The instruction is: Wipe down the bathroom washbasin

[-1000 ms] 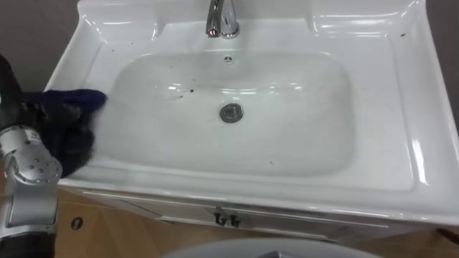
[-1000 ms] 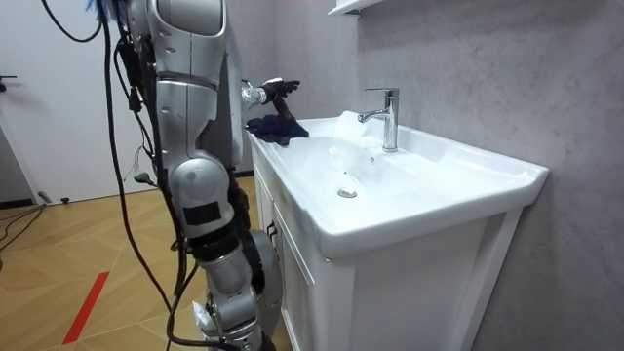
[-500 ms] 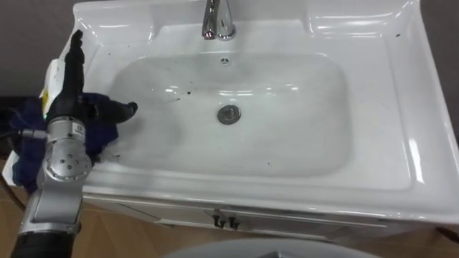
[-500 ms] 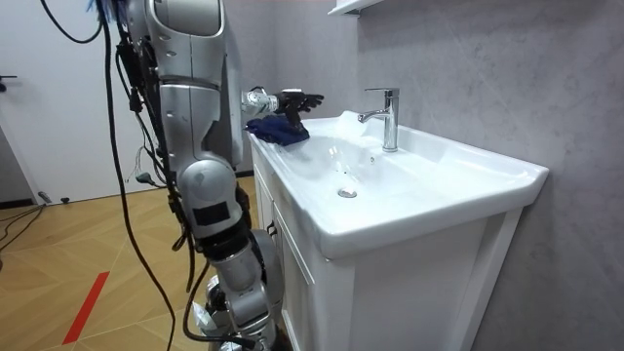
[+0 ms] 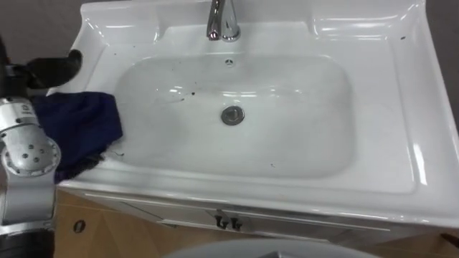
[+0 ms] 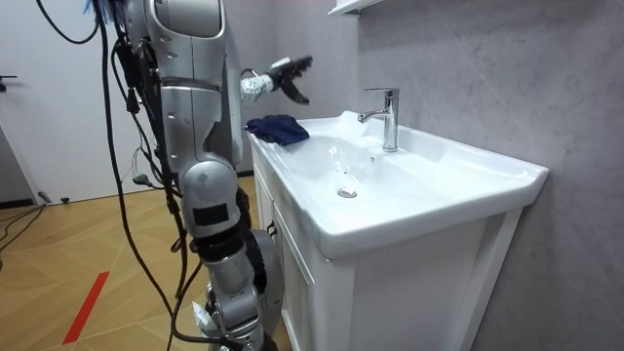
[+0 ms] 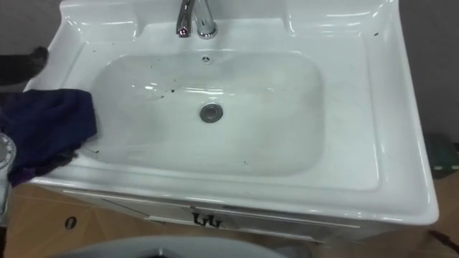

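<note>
A white basin [image 5: 287, 154] with a metal drain [image 5: 232, 115] and a chrome tap [image 5: 222, 21] lies below me. Small dark specks [image 5: 192, 92] dot its far left slope. A dark blue cloth [image 5: 79, 129] lies bunched on the basin's left rim, partly hanging over the front edge. My left hand [image 5: 54, 68] hovers above and behind the cloth, off it, holding nothing. In the room view the left hand [image 6: 288, 73] is raised over the cloth [image 6: 276, 128] with straight, spread fingers.
The basin tops a white cabinet [image 6: 390, 292] with small dark door knobs [image 5: 226, 221] below the front edge. A grey wall runs behind the tap. I stand at the basin's front on a wooden floor [image 6: 78, 253].
My left hand has let go of the blue cloth and risen off it, up and back. The cloth now lies bunched on the left rim.
</note>
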